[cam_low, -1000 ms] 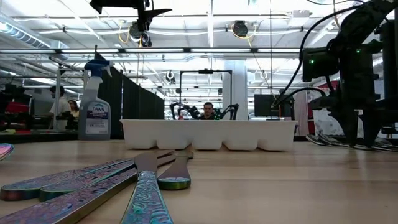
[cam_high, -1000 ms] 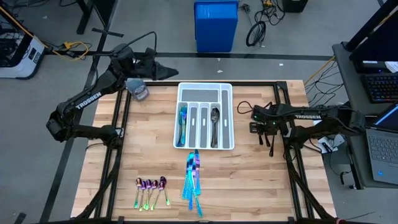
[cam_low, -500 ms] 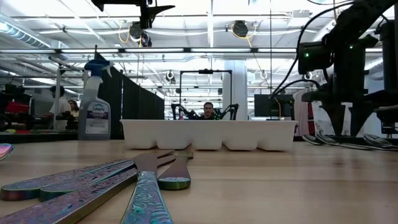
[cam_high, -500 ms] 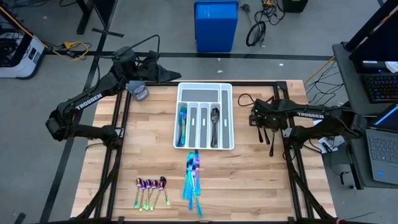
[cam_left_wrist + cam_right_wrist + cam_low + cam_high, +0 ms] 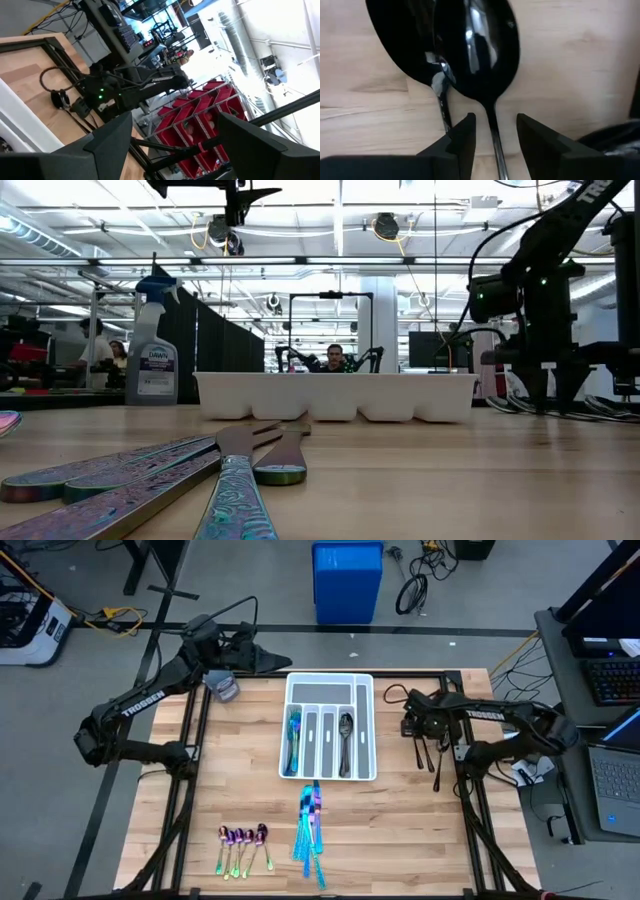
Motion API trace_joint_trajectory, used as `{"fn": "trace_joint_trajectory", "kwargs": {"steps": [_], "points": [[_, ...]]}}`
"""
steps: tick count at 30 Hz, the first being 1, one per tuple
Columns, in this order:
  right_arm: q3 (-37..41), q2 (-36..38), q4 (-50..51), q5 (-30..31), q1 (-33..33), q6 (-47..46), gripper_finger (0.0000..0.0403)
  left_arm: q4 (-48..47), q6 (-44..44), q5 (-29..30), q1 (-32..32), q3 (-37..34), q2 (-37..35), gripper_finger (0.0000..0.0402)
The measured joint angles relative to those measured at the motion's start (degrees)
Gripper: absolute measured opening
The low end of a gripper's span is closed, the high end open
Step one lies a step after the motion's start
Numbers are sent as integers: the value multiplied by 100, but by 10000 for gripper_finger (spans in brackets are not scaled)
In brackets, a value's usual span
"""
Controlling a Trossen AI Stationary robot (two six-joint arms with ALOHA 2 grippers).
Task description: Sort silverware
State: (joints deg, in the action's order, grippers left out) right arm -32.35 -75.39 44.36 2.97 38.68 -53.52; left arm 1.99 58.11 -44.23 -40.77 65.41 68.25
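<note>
1. Three dark spoons (image 5: 470,55), two overlapping, lie on the bare wood right of the white tray (image 5: 329,726), seen in my right wrist view; more dark spoons (image 5: 345,743) sit in a right-hand tray slot, number unclear.
2. Blue-teal forks (image 5: 294,735) fill the tray's leftmost long slot; I cannot count them.
3. Six small rainbow-purple spoons (image 5: 243,844) lie in a row near the table's front edge, with a bundle of iridescent knives (image 5: 311,830) beside them, number unclear.
4. A spray bottle (image 5: 154,340) stands at the far left corner; a blue bin (image 5: 347,582) sits on the floor beyond.
5. My right gripper (image 5: 492,137) hangs just above the three loose spoons, fingers parted on either side of one handle, nothing gripped.
6. My left gripper (image 5: 281,659) waits raised past the tray's far left corner, jaws spread and empty.
</note>
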Motion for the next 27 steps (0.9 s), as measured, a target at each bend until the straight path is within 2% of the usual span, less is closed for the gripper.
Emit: {"fn": "trace_joint_trajectory", "kwargs": {"steps": [3, 8, 10, 16, 21, 27], "points": [[-16, -153, -28, 23, -41, 122, 102, -1, -2, 0, -2, 0, 0, 278], [-12, -145, -17, 80, -166, 277, 25, -1, -2, 0, -1, 0, 0, 278], [1, -70, 4, 48, -168, 320, 9, 1, -2, 0, 0, 0, 0, 278], [-43, 315, 342, -504, -201, 223, 3, 2, -7, 0, -1, 0, 0, 278], [-580, 864, 379, -664, -517, -193, 2, 4, -47, 0, -2, 0, 0, 278], [-1095, 1199, -774, -641, -992, -1075, 1, 4, -196, -2, -1, 0, -2, 278]]}}
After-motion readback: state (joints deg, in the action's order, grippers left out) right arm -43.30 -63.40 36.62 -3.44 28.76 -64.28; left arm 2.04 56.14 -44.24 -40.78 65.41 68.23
